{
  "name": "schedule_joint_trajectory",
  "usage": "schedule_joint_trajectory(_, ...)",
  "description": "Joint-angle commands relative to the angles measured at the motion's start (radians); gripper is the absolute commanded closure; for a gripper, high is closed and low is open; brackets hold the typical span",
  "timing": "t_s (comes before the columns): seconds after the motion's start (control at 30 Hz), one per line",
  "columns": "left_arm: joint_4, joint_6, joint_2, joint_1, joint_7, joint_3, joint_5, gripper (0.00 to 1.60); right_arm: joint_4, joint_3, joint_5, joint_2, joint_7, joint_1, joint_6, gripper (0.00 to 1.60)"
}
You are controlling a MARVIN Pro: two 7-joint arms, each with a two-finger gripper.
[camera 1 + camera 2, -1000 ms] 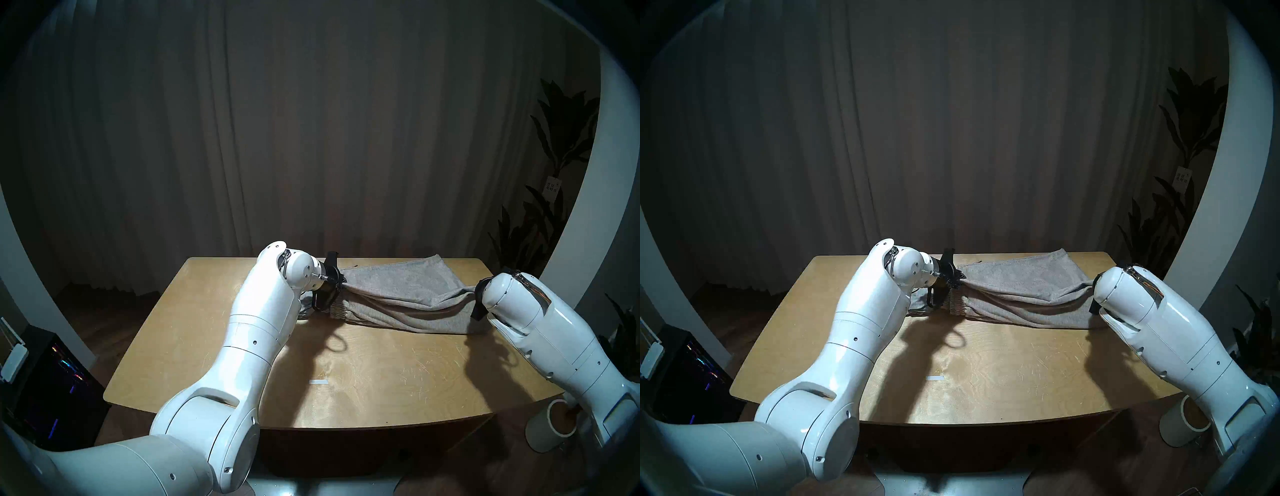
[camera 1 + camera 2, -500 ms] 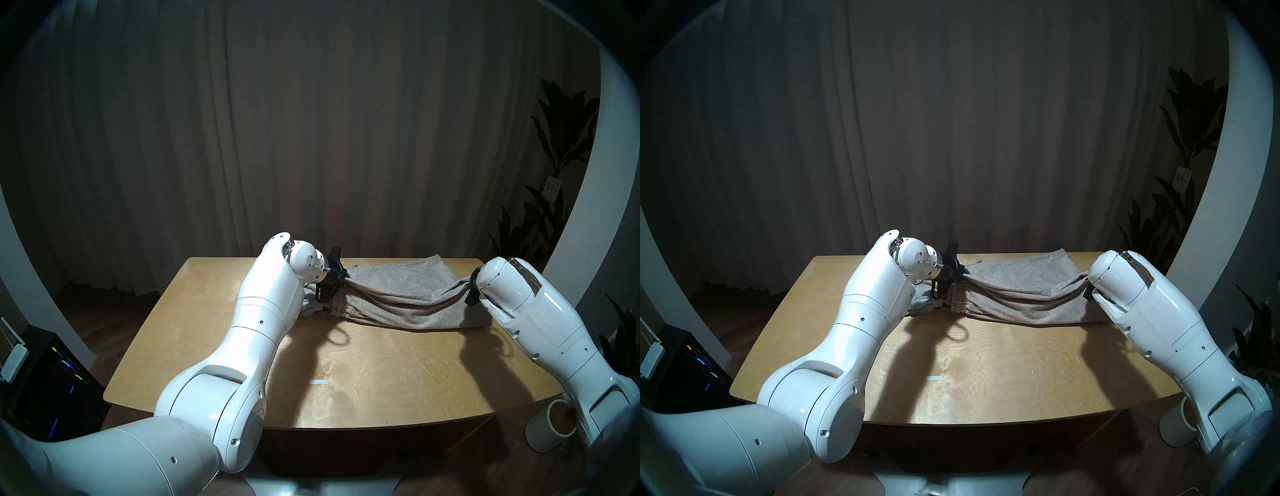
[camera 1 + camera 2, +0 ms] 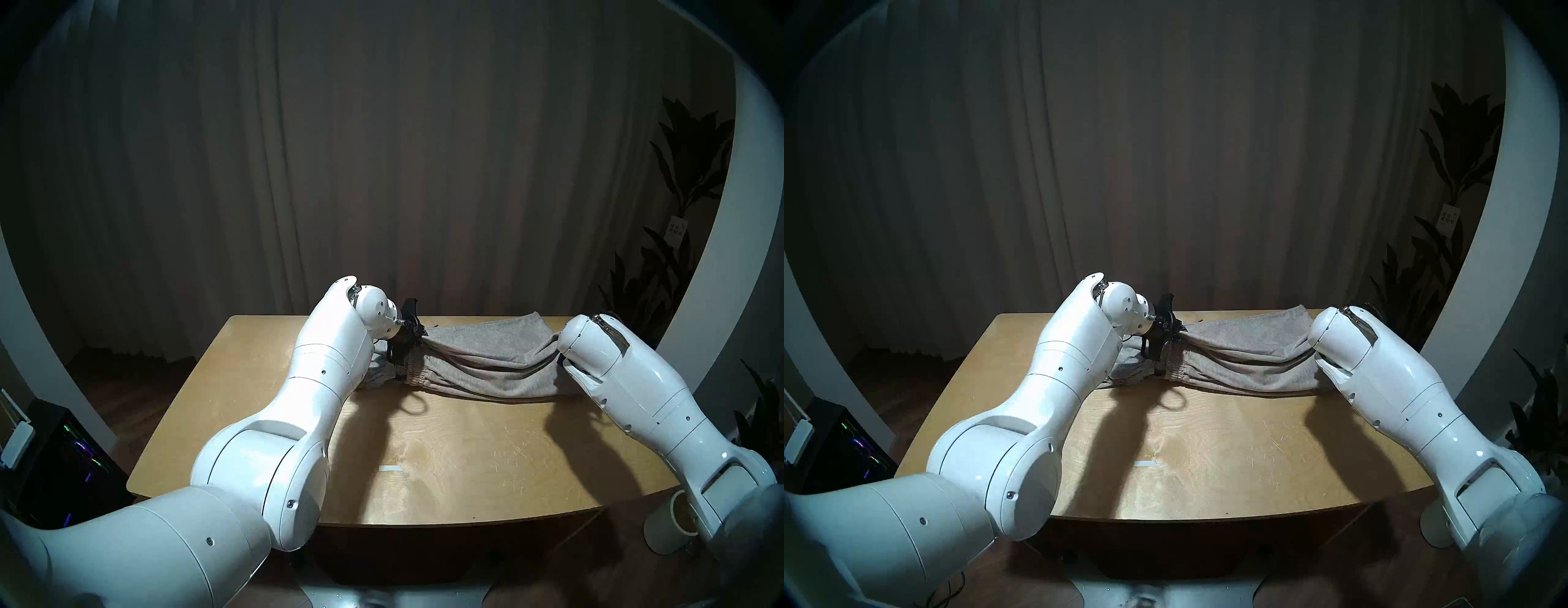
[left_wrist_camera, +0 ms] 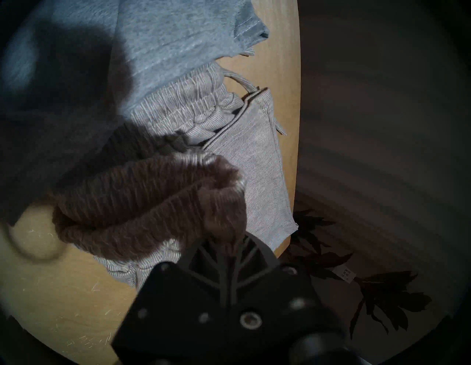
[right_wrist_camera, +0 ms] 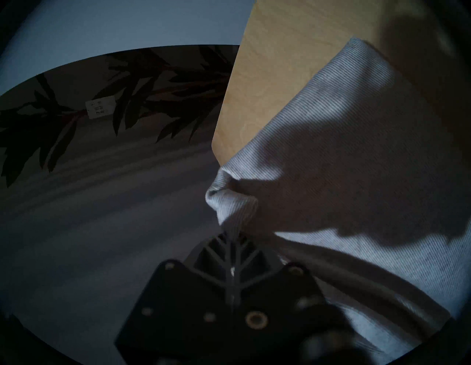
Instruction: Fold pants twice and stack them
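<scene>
Pale plywood, scuffed with fine scratches, makes up the counter (image 3: 466,458), and a small white strip of tape (image 3: 390,468) lies on its bare near half. Farther back the beige-grey pants (image 3: 488,365) stretch across the far right part of the top, lifted along their near edge between the two arms. The left pincer (image 4: 224,244) is clamped on the gathered waistband; the right pincer (image 5: 230,235) is pinched shut on a bunched corner at the leg end, above the counter, inside its right edge. The smaller light grey pants (image 3: 375,375) lie crumpled on the counter at the waistband end, partly under the left wrist.

The risks, as I judge them: each hold takes only a small pinch of soft knit, so if the arms pull apart or travel unevenly, a corner could slip free and the fold would fall skewed. The loose drawstring (image 4: 239,81) lying by the waistband could get trapped inside the fold. The grey pair sits so close that the carried edge may drag or catch it.

Beyond the counter hangs a dark pleated curtain (image 3: 382,170). A leafy plant (image 3: 679,178) stands at the far right, a white cylindrical bin (image 3: 662,530) on the floor to the near right, and a dark computer case with coloured lights (image 3: 72,463) to the near left.
</scene>
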Motion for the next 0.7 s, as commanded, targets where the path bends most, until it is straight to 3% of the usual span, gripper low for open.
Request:
schedule_joint_trajectory(0.0, 0.027, -0.006, -0.002, -0.108, -0.030, -0.026, -0.010, 1.60, 0.041, -0.034, -0.068, -0.057, 0.057, 0.109, 0.018, 1.60)
schedule_joint_trajectory(0.67, 0.224, -0.060, -0.014, -0.221, -0.106, -0.080, -0.025, 1.60, 0.303, -0.121, -0.146, -0.163, 0.122, 0.252, 0.035, 1.60)
